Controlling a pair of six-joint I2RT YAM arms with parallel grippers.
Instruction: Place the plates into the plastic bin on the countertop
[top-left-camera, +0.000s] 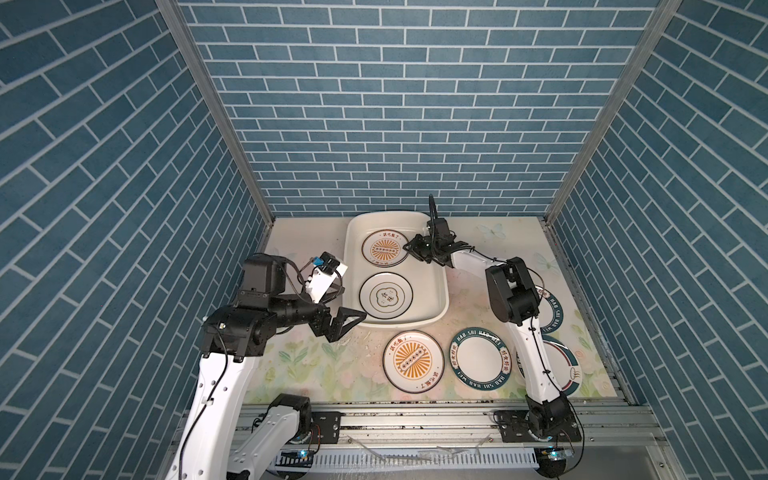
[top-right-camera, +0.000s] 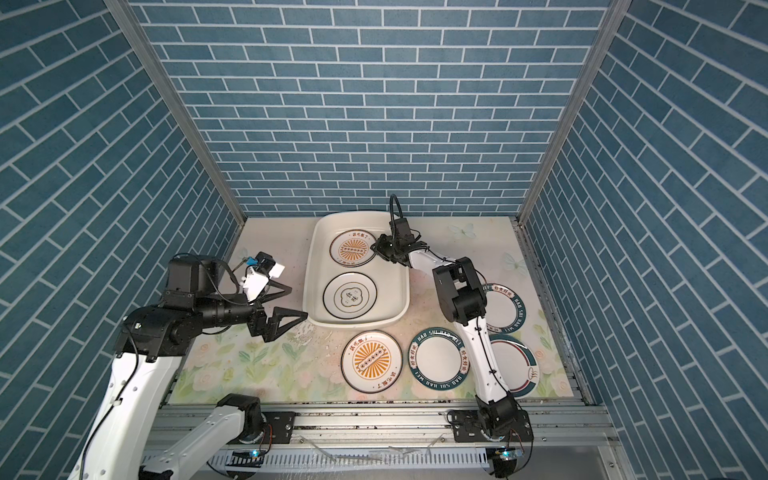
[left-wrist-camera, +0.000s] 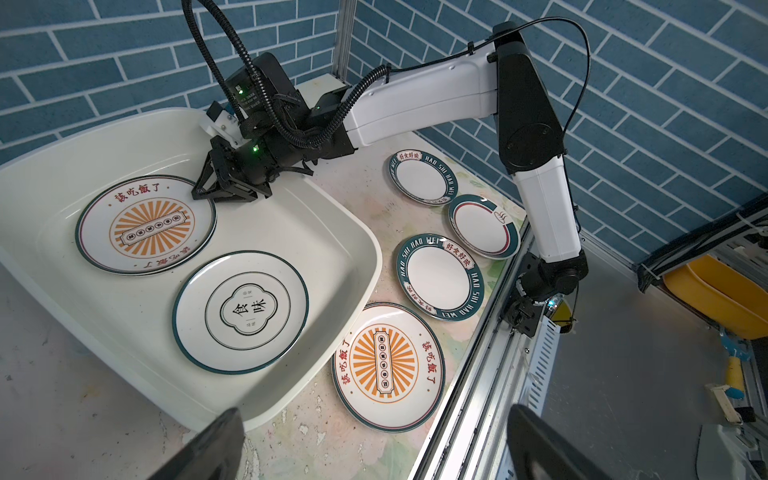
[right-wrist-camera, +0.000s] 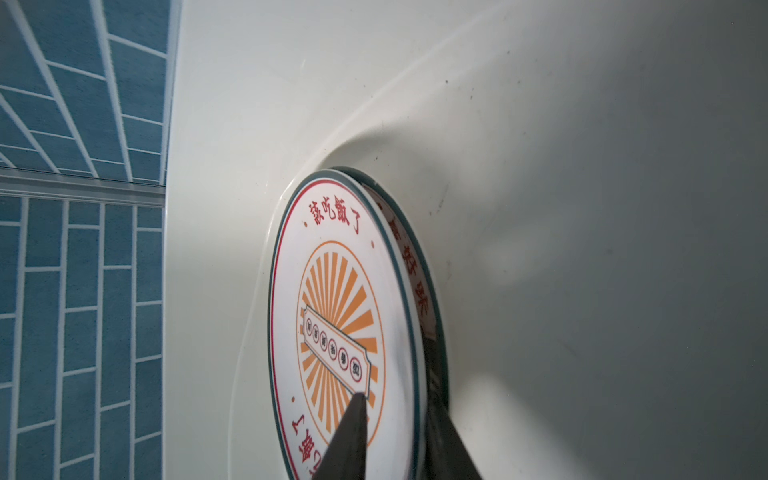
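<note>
Plates (top-right-camera: 372, 361) of glossy white ware, round and shallow, lie partly on the countertop (top-left-camera: 316, 365) and partly in the plastic bin (left-wrist-camera: 299, 232). A ribbed grey metal rail (top-left-camera: 415, 422) edges the countertop, a flat sheet printed with pastel flowers and leaves, its print flaked beside the bin.

- **Before the bin's near wall:** a sunburst plate (top-left-camera: 413, 361), with orange rays inside a thin dark rim. Just beside it is a lettered plate (top-left-camera: 478, 359) with a broad teal band.
- **Right of the bin:** a second lettered plate (left-wrist-camera: 423, 178) and a steam-marked plate (left-wrist-camera: 482, 227) with a teal rim. The right arm partly hides them in both top views.
- **Off the bin's near left corner:** the left gripper (top-right-camera: 293, 303) hovers, its two black triangular fingers spread wide and empty.
- **The bin itself:** smooth cream plastic, rectangular, with rounded corners and a rolled rim.
- **Near half of the bin:** a cloud-emblem plate (top-left-camera: 385, 297) lies flat.
- **Far half of the bin:** another sunburst plate, the top plate (top-left-camera: 383, 248), rests on a lower plate (right-wrist-camera: 415, 270). Only a crescent with red characters shows of the lower one.
- **Across the bin's right rim:** the right gripper (left-wrist-camera: 199, 192) has one finger over the top plate's face and one under its edge. The jaws stand narrowly apart, and it cannot be told whether they pinch the rim.
- **Behind the bin:** a matte blue wall (top-left-camera: 395, 124) in a brick pattern.
</note>
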